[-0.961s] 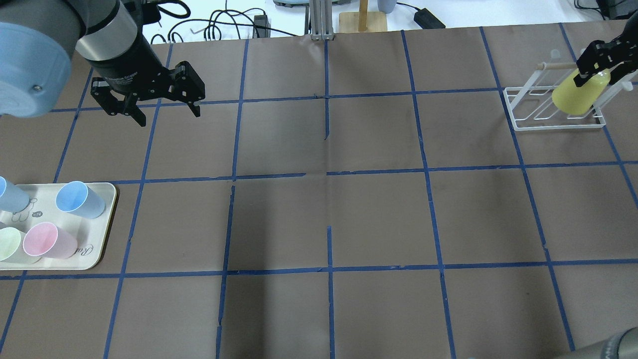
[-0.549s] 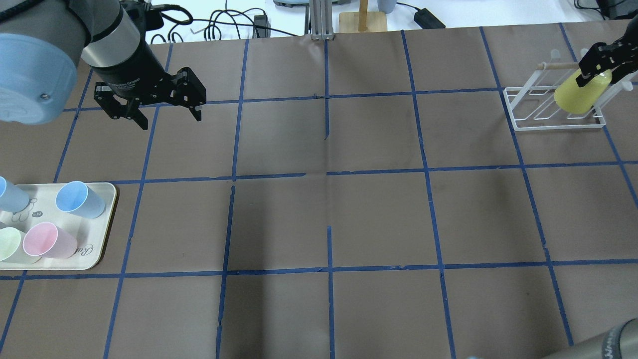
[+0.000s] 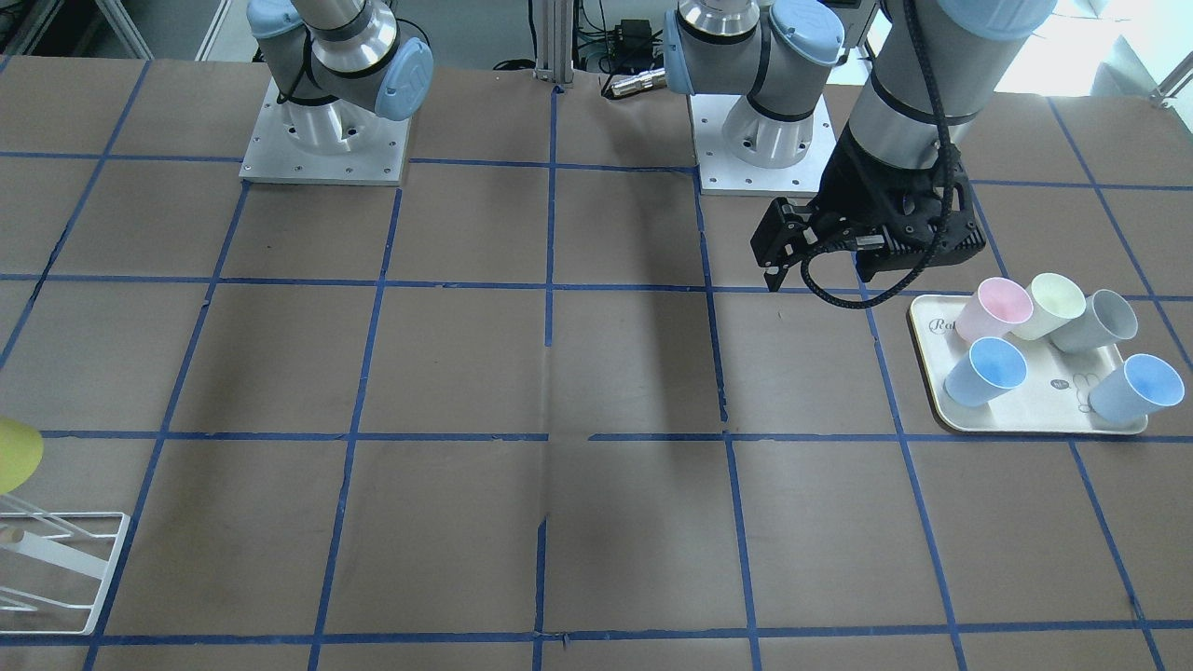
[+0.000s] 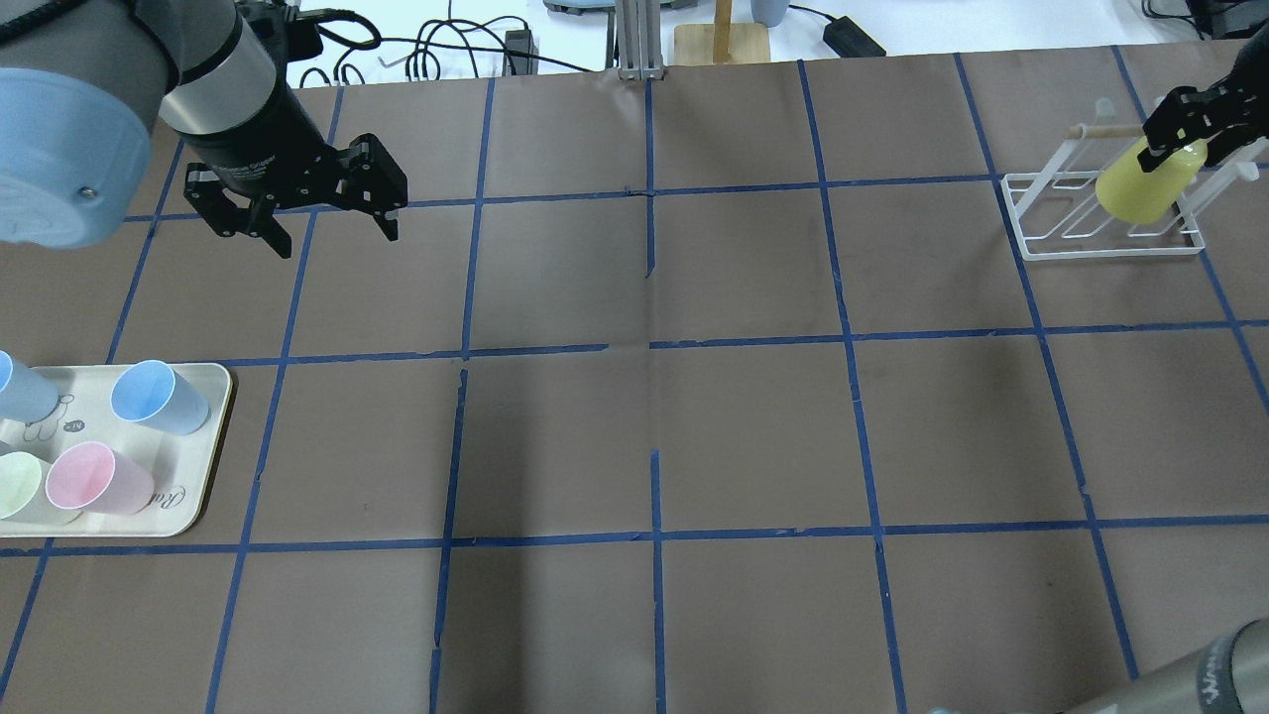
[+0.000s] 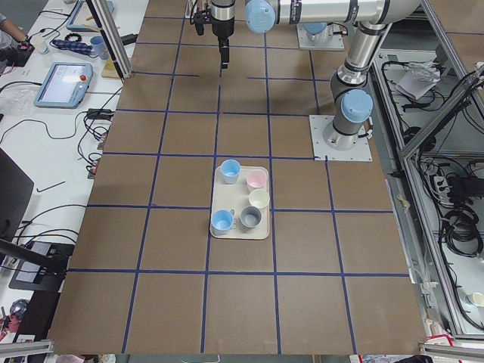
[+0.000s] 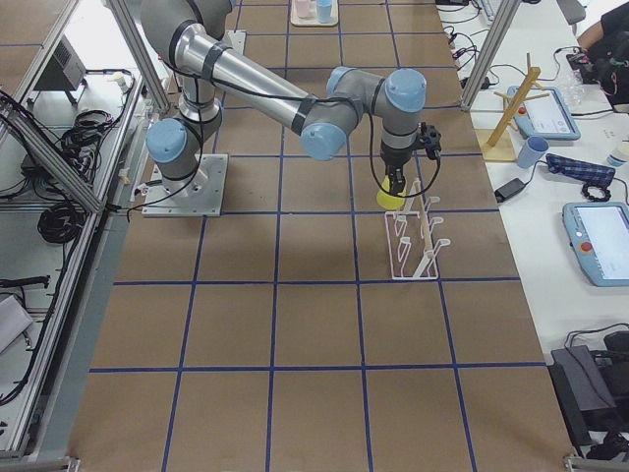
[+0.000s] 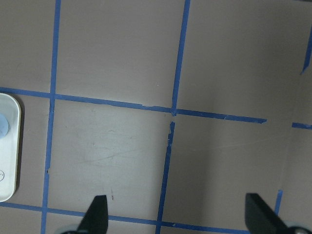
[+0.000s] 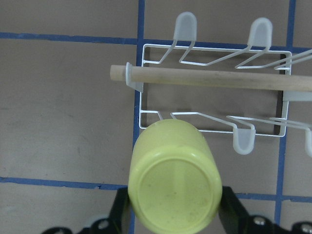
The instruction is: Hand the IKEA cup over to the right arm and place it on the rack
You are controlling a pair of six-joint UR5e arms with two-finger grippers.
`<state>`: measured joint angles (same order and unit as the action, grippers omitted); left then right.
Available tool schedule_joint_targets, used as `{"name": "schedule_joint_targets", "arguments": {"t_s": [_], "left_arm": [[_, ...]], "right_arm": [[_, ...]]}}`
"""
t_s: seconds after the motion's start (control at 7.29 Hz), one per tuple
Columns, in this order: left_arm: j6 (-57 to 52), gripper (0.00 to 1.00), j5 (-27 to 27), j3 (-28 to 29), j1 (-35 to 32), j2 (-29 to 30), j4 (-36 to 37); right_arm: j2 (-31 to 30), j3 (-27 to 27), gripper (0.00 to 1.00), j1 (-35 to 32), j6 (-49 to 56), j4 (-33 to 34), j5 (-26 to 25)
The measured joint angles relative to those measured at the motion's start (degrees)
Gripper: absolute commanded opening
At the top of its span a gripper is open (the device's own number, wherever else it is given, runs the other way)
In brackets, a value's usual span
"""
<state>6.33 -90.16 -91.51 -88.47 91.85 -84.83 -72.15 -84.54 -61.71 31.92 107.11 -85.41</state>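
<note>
IKEA cup point(image 8: 174, 179) inside right gripper point(image 8: 173, 214)

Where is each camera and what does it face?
Front-facing: across table, facing robot; left arm, tray.
Overhead: behind robot, facing forward-down; open left gripper, right gripper holding IKEA cup.
Left wrist: downward; fingertips.
Right wrist: downward; fingers gripping IKEA cup at rack.
Left end: along table; left arm, tray.
Right end: opposite; right arm, rack.
Overhead and right wrist share IKEA cup.
</note>
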Motion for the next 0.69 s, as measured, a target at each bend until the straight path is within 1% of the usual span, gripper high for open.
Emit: {"name": "schedule_joint_targets", "arguments": {"t_s": [0.69], "left_arm": [[0.0, 1.00, 0.1, 0.0, 0.7, 0.0, 0.6]], "right_arm": [[2.5, 0.0, 0.25, 0.0, 0.0, 1.7, 0.0]]}}
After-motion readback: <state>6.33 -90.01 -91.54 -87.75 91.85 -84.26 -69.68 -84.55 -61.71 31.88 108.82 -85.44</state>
